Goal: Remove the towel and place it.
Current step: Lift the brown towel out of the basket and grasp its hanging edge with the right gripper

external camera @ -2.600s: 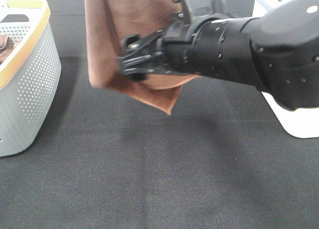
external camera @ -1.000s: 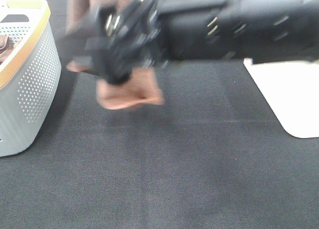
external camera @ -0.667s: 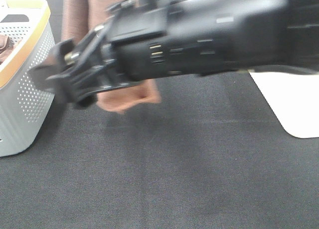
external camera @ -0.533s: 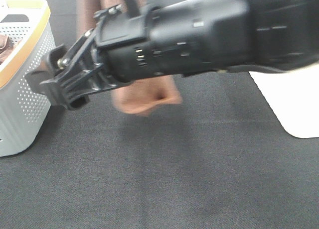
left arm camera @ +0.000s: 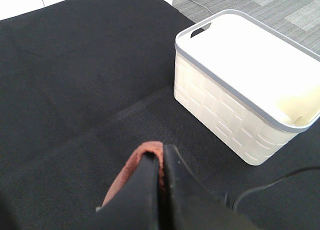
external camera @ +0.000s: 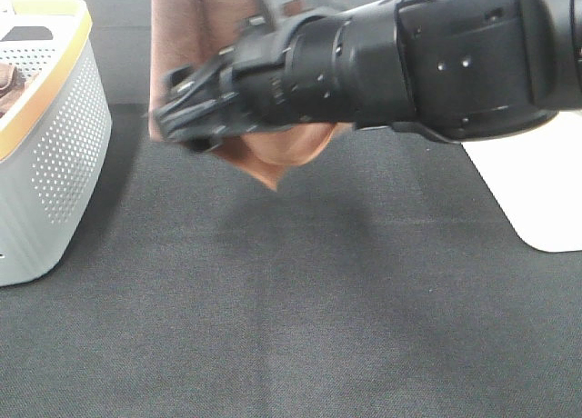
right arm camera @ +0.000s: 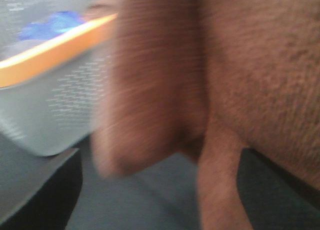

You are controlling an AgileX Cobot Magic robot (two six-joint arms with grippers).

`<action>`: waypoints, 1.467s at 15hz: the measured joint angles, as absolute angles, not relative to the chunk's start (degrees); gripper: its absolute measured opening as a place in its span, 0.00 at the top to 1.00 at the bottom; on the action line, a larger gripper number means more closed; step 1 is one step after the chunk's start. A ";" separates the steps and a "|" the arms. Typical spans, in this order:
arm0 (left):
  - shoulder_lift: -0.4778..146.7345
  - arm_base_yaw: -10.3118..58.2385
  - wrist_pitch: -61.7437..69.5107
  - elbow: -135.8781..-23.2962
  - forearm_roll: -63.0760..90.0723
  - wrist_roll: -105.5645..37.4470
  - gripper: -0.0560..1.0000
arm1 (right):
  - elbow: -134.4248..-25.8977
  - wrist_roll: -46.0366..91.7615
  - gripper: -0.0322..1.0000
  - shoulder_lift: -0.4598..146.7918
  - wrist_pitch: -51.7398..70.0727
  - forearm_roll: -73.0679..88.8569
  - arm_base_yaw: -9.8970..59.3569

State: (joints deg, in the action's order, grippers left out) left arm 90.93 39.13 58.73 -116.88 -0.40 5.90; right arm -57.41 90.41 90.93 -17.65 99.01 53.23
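Note:
The towel [external camera: 273,154], reddish-brown, hangs in the air above the black table, and its lower corner points down. In the left wrist view my left gripper [left arm camera: 159,172] is shut on the towel's top edge [left arm camera: 145,152]. My right arm reaches across from the right in front of the towel. My right gripper [external camera: 186,123] is at the towel's left part. In the right wrist view the towel [right arm camera: 200,80] fills the middle and right of the frame close up and blurred. My right gripper [right arm camera: 160,190] is open, its fingertips [right arm camera: 40,190] wide apart at either side. I cannot tell whether the cloth lies between them.
A grey perforated basket [external camera: 55,154] with an orange rim stands at the left, something brown inside it; it also shows in the right wrist view [right arm camera: 50,105]. A white bin [external camera: 536,200] stands at the right, seen whole in the left wrist view [left arm camera: 240,100]. A black cloth covers the table [external camera: 291,327].
My right arm swung left toward the grey basket, then came back right, so its gripper is at the towel again. The hanging towel swayed and is less bunched.

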 joint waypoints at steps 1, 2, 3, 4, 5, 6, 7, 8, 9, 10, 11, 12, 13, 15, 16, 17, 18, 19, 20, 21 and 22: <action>90.93 39.13 58.73 -116.88 -0.40 5.90 0.95 | -57.41 90.41 0.20 90.93 -19.88 99.24 53.23; 90.93 39.13 58.73 -116.88 0.00 5.90 0.95 | -57.41 90.64 0.20 90.93 -21.14 99.41 53.23; 90.93 39.13 58.73 -116.88 0.00 5.90 0.95 | -57.41 90.93 0.20 90.93 -21.94 99.58 53.23; 90.93 39.13 58.73 -116.88 0.00 5.90 0.95 | -57.41 90.93 0.20 90.93 -21.94 99.58 53.23; 90.87 39.13 58.73 -116.88 0.29 5.90 0.95 | -57.41 91.16 0.20 90.93 -22.98 99.64 53.23; 90.53 39.13 58.73 -116.88 0.00 5.90 0.95 | -57.41 91.33 0.20 90.93 -25.55 99.64 53.23; 90.01 39.13 58.73 -116.88 -0.69 5.90 0.95 | -57.41 91.79 0.20 90.93 -27.67 99.69 53.23; 89.32 39.13 58.73 -116.88 -1.66 5.39 0.95 | -57.41 92.48 0.20 90.93 -29.39 99.69 53.23; 88.69 39.13 58.61 -116.88 -2.52 4.30 0.95 | -57.41 93.68 0.20 90.93 -30.88 99.69 53.23; 88.18 39.13 58.50 -116.88 -2.98 2.92 0.95 | -57.41 94.94 0.20 90.93 -31.57 99.75 53.23; 87.66 39.13 58.44 -116.88 -3.27 1.66 0.95 | -57.41 95.57 0.20 90.93 -31.80 99.75 53.23; 87.61 39.13 58.44 -116.88 -2.81 1.26 0.95 | -57.41 95.68 0.20 90.93 -31.80 99.87 53.23; 87.61 39.13 58.44 -116.88 -2.52 0.74 0.95 | -57.41 95.91 0.20 90.93 -31.80 99.87 53.23; 87.61 39.13 57.87 -116.88 -2.23 -2.12 0.95 | -57.41 98.03 0.20 90.93 -31.80 99.87 53.23; 87.61 39.13 57.30 -116.88 -1.78 -4.01 0.95 | -57.41 98.84 0.20 90.93 -31.80 99.87 53.23; 87.61 39.13 57.12 -116.88 -1.38 -5.56 0.95 | -57.41 99.64 0.20 90.93 -31.97 99.87 53.23; 87.61 39.13 57.12 -116.88 -1.20 -6.88 0.95 | -57.41 100.15 0.20 90.93 -32.20 99.87 53.23; 87.61 39.13 57.12 -116.88 -1.20 -8.42 0.95 | -57.41 101.01 0.20 90.93 -32.60 99.92 53.23; 87.61 39.13 57.12 -116.88 -1.20 -10.20 0.95 | -57.41 101.64 0.20 90.93 -33.17 99.92 53.23; 87.61 39.13 57.07 -116.88 -1.15 -11.75 0.95 | -57.41 102.79 0.20 90.93 -34.09 99.92 53.23; 87.61 39.13 57.07 -116.88 -1.03 -14.32 0.95 | -57.41 103.59 0.20 90.93 -34.21 99.92 53.23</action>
State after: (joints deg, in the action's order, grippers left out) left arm 87.61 39.13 57.07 -116.88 -1.03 -14.32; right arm -57.41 103.59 90.93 -34.21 99.92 53.23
